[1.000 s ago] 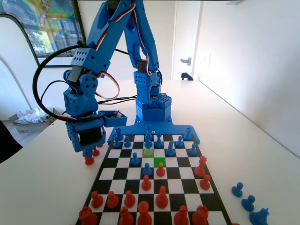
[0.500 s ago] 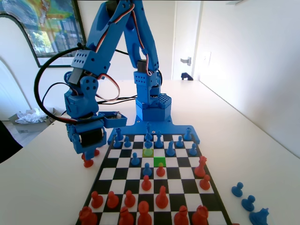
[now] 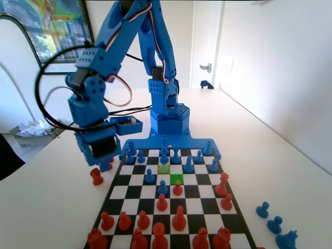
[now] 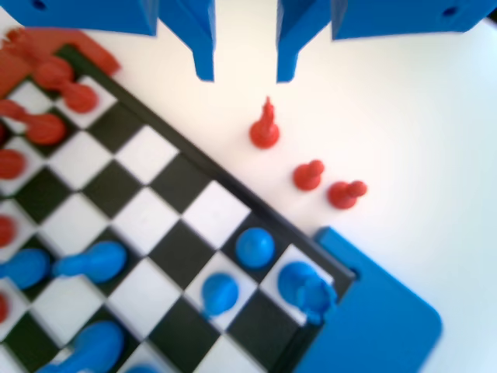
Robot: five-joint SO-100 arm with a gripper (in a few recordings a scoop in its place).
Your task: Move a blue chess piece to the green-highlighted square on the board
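The green-highlighted square [image 3: 177, 179] glows near the middle of the board [image 3: 198, 193], with nothing standing on it. A duller yellow-green square [image 3: 164, 168] lies diagonally behind it. Blue pawns stand close by, one [image 3: 163, 188] just to the front left of the green square and another [image 3: 149, 176] further left. My gripper [image 3: 99, 158] hangs over the table off the board's left edge. In the wrist view the gripper [image 4: 241, 74] is open and empty, above a red piece [image 4: 265, 128] on the table. Two blue rooks [image 4: 255, 247] stand on the board's corner squares [image 4: 147, 221].
Red pawns [image 4: 308, 175] lie on the table beside the board, where a red piece [image 3: 96, 176] stands. A red pawn [image 3: 178, 188] stands right in front of the green square. Taken blue pieces [image 3: 263, 209] sit on the table at the right. The arm's base [image 3: 168, 116] is behind the board.
The gripper has risen from the table at the board's left side, leaving the red piece standing there. The pieces on the board have not moved.
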